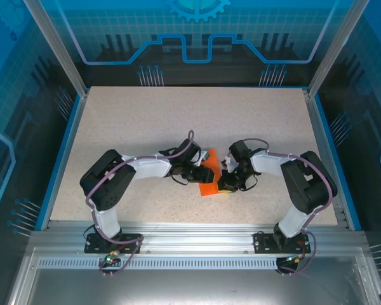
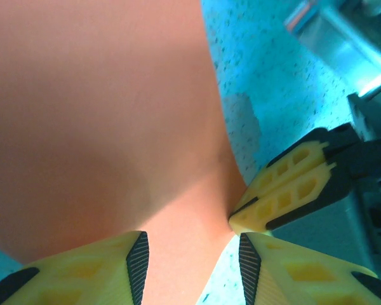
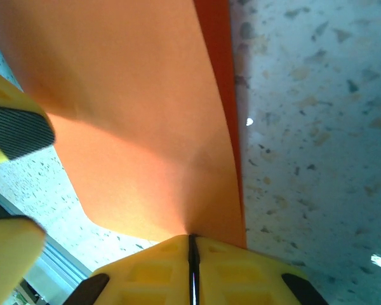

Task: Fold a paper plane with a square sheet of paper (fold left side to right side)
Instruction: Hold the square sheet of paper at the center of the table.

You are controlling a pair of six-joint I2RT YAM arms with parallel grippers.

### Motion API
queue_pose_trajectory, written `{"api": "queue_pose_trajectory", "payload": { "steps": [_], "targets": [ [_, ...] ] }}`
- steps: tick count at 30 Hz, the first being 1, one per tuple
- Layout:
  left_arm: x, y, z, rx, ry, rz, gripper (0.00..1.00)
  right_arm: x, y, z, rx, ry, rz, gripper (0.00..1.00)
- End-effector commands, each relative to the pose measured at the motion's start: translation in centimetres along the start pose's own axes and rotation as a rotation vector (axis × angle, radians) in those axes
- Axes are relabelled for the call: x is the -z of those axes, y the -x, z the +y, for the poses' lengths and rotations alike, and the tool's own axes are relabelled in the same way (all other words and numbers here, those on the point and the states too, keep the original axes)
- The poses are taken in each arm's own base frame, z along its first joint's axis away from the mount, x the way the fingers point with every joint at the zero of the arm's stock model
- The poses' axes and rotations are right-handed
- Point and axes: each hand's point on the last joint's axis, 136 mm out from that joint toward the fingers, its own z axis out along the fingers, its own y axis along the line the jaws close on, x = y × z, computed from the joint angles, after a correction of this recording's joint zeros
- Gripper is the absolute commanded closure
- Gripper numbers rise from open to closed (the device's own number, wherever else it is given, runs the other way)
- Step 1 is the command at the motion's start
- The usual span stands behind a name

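The sheet [image 1: 208, 185] sits at the centre of the top frame, on the desk [image 1: 178, 121] between both arms; the right tool [image 3: 192, 254] is clamped on its edge, fingers together; the left tool [image 2: 190, 257] stands apart, the sheet passing between its fingers.

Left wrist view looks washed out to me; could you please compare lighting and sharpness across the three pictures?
Left wrist: heavy cyan cast on the table, square sheet of paper pale and soft. Right wrist: the sheet saturated, brighter lower down, table speckle clearer. Top external: even light, sharp.
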Motion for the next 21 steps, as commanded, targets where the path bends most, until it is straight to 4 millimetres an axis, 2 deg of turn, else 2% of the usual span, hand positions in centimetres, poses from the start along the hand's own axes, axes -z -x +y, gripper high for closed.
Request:
{"api": "queue_pose_trajectory", "payload": {
  "steps": [1, 3, 8, 16, 21],
  "targets": [
    [0.7, 1.2, -0.4, -0.027, 0.002, -0.017, 0.53, -0.4, -1.4, -3.9, -0.059, -0.152, 0.042, 0.9],
    [0.4, 1.6, -0.4, -0.038, 0.004, -0.019, 0.53, -0.6, -1.3, -4.0, -0.06, -0.152, 0.044, 0.9],
    [-0.3, 2.0, 1.3, -0.019, 0.034, -0.011, 0.54, -0.8, -1.3, -4.4, -0.063, -0.168, 0.056, 0.9],
    [-0.5, 2.8, 3.8, 0.012, 0.1, -0.009, 0.53, -0.6, -1.7, -5.3, -0.063, -0.226, 0.068, 0.9],
    [-0.2, 4.1, 5.0, 0.051, 0.134, -0.024, 0.52, -0.5, -2.0, -5.9, -0.057, -0.253, 0.085, 0.9]
  ]
}}
